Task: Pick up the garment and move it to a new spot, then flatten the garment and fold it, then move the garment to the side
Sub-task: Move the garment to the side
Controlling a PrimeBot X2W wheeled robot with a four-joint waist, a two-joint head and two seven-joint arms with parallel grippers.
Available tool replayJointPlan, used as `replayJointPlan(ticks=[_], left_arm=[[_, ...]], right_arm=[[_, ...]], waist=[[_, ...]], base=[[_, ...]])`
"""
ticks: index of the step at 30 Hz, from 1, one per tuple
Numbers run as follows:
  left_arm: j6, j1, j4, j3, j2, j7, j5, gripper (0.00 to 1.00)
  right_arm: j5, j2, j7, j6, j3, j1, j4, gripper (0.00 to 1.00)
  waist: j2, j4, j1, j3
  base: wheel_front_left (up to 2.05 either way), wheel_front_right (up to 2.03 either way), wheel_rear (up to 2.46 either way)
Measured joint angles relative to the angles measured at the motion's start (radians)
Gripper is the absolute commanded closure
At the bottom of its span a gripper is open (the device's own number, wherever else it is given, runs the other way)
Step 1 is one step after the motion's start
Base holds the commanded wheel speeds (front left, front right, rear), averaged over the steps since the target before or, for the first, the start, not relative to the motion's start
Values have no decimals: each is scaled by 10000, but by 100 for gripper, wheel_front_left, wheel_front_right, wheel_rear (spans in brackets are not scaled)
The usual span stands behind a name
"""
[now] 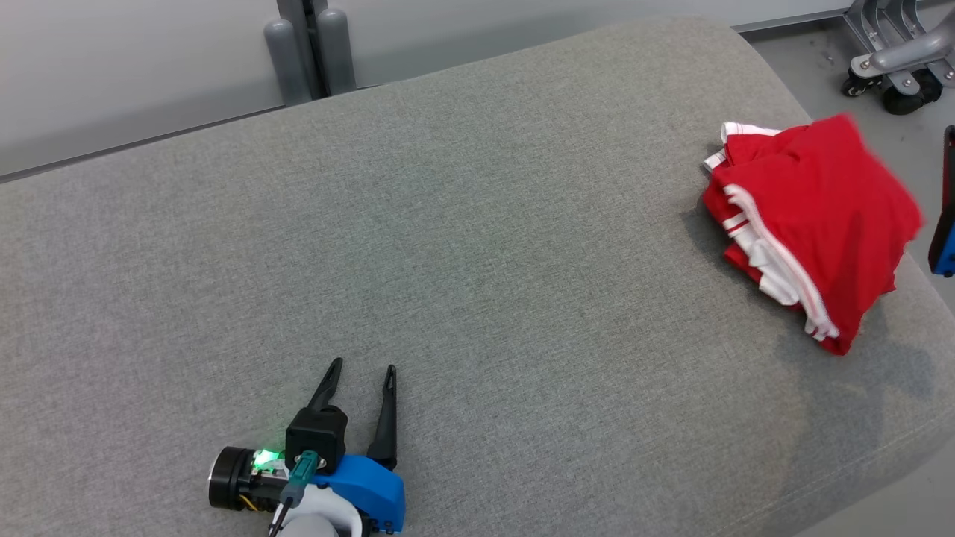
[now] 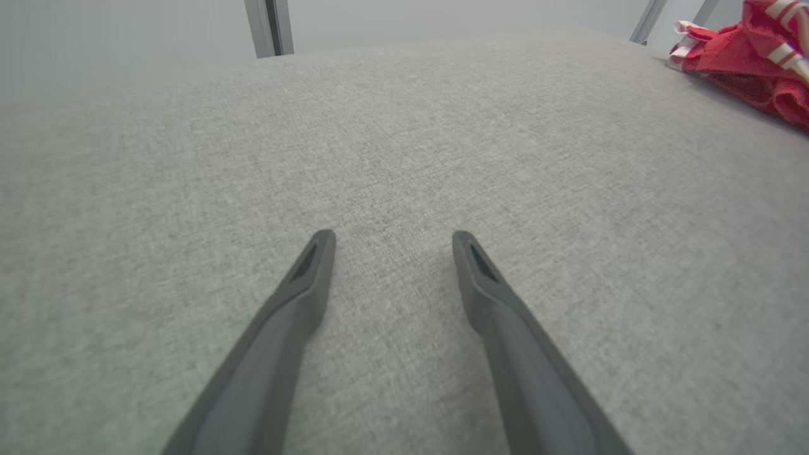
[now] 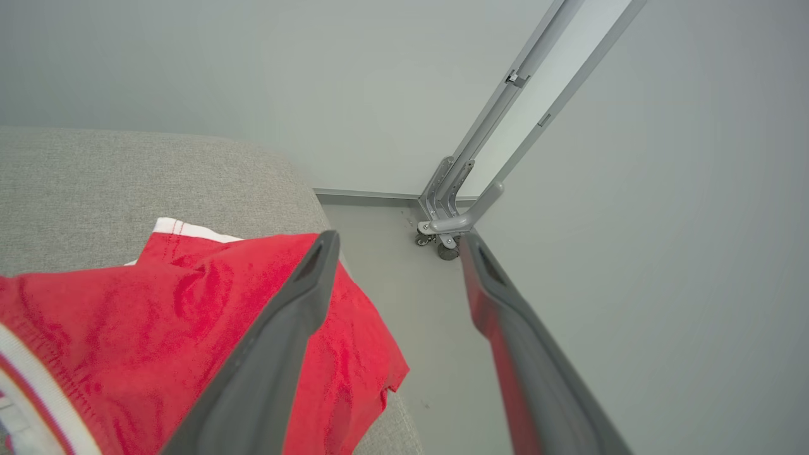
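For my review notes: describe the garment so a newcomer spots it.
Start at the big grey cushion and go to its right end. Near that edge lies a folded red garment with white trim, the only loose cloth on it.

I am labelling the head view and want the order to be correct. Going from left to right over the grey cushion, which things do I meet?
left claw, open, at the lower left → red garment with white trim, folded up → right claw, at the picture's right edge
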Motion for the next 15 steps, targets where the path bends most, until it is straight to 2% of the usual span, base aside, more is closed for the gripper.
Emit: replayJointPlan(ticks=[4, 7, 11, 15], left_arm=[[38, 1, -27, 134, 0, 0, -2, 0], [54, 5, -61, 282, 0, 2, 0, 0], [155, 17, -186, 575, 2, 2, -13, 0], [274, 44, -359, 890, 8, 2, -167, 0]], right_arm=[[-510, 541, -293, 0, -608, 281, -412, 0], [-617, 1179, -439, 0, -660, 423, -803, 0], [-153, 2226, -474, 0, 42, 921, -2017, 0], [905, 2780, -476, 0, 1011, 1905, -3404, 0]], waist=[[0, -21, 0, -11], [0, -37, 0, -16], [0, -7, 0, -45], [0, 242, 0, -141]], base=[[0, 0, 0], [0, 0, 0], [0, 0, 0], [0, 0, 0]])
